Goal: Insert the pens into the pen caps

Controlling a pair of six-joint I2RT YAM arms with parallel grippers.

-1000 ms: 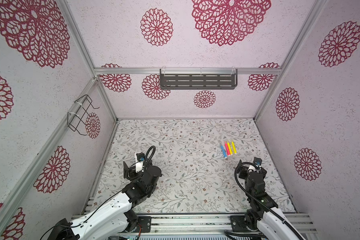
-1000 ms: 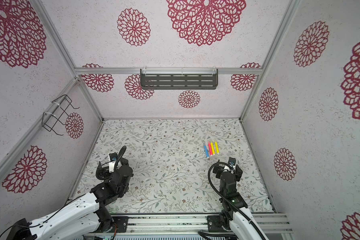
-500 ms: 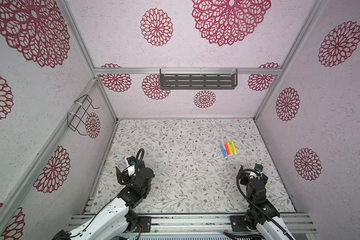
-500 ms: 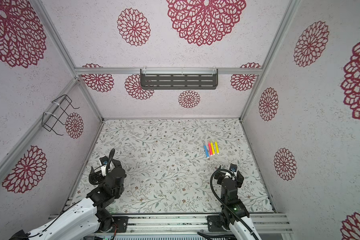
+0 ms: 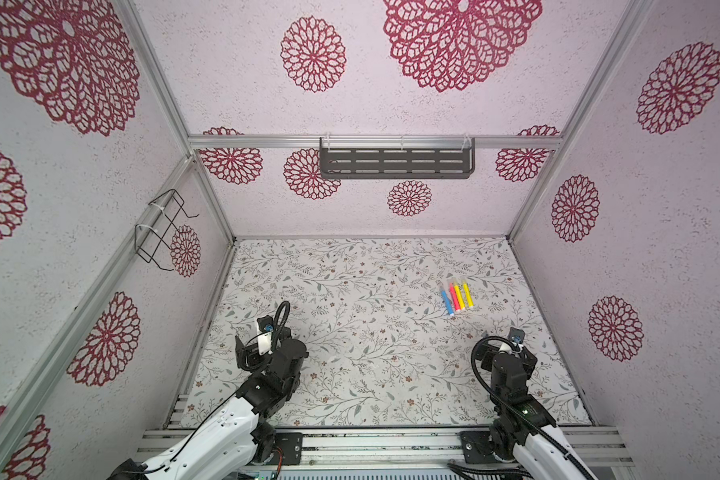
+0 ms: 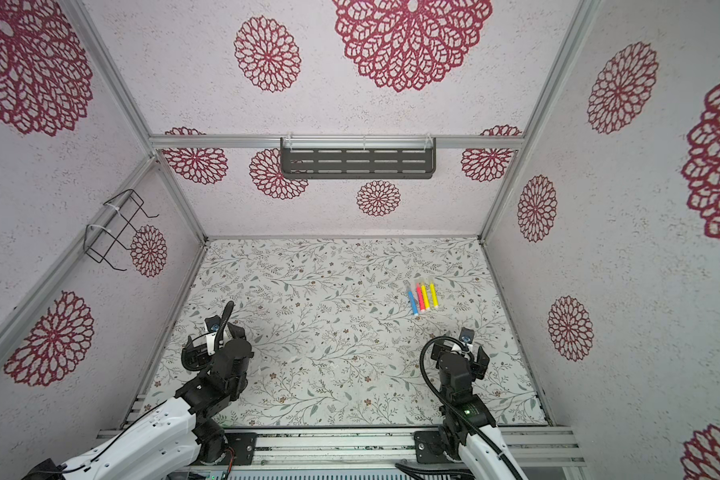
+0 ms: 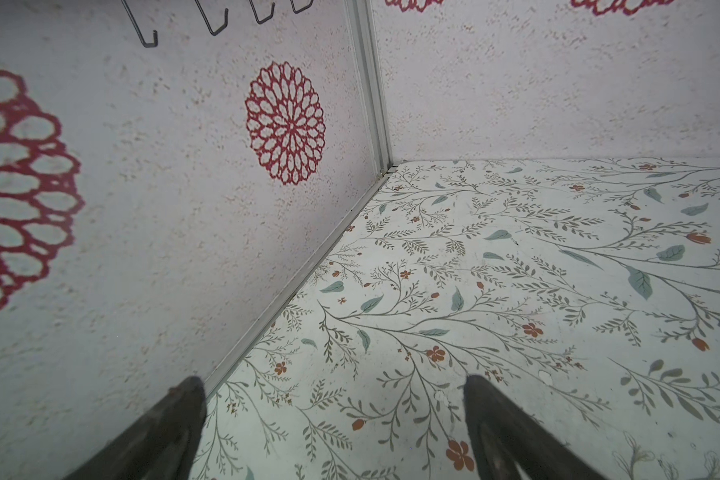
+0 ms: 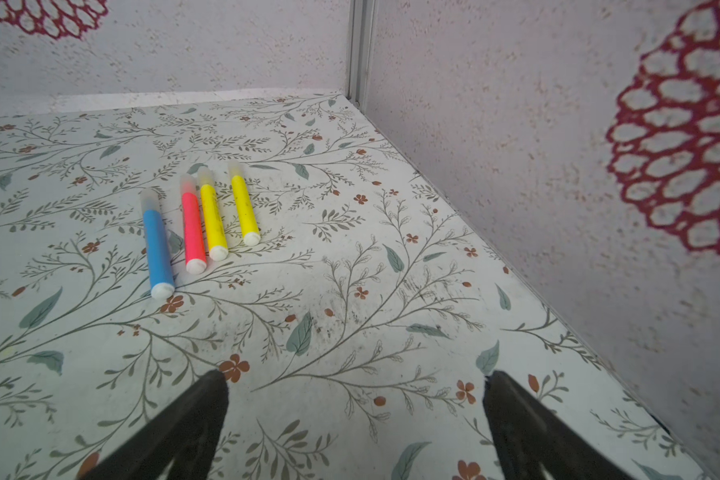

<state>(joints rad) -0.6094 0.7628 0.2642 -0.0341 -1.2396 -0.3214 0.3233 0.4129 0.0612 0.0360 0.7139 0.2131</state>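
— On the table's point(image 5: 350, 291) right half, how many pens point(image 5: 454, 297)?
— Four: one blue, one pink, two yellow, with four clear caps point(image 8: 188, 183) at far ends. The left gripper point(image 7: 331, 381) and right gripper point(image 8: 356, 376) gape wide, both empty.

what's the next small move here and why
Probably ease the open right gripper forward toward the outer yellow plastic marker pen, at the edge of the row of four pens ahead of it. Both grippers are empty; the left gripper faces a wall corner, no pens in view.
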